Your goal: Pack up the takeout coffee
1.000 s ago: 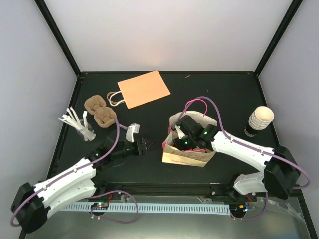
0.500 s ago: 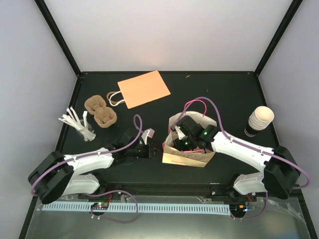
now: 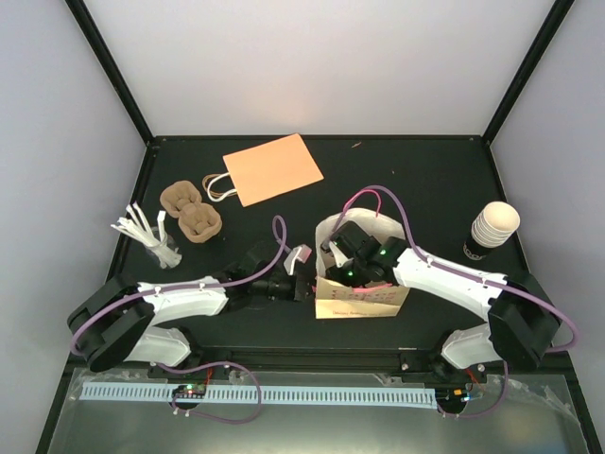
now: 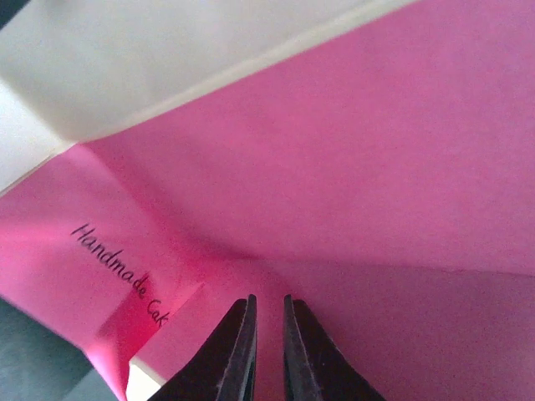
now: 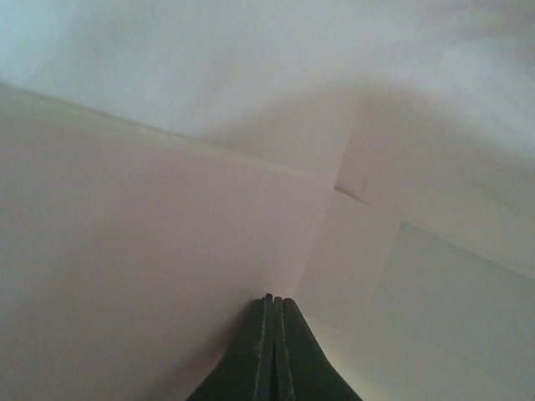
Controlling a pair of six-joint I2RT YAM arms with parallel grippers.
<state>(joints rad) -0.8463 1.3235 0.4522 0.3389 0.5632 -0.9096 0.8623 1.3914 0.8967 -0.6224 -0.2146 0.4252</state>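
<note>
Seemingly opening the paper bag point(image 3: 359, 301): right end effector point(image 5: 271, 309) clenched; left end effector point(image 4: 267, 313), hold unclear; takeout coffee point(image 3: 493, 227) needed fetching.

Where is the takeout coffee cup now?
In the top view the takeout coffee cup stands at the right edge of the table, right of the open paper bag and apart from it.

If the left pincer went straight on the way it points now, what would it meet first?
The pink side of the bag: it fills the wrist view just past the left pincer. Whether the tips already touch it is unclear.
</note>
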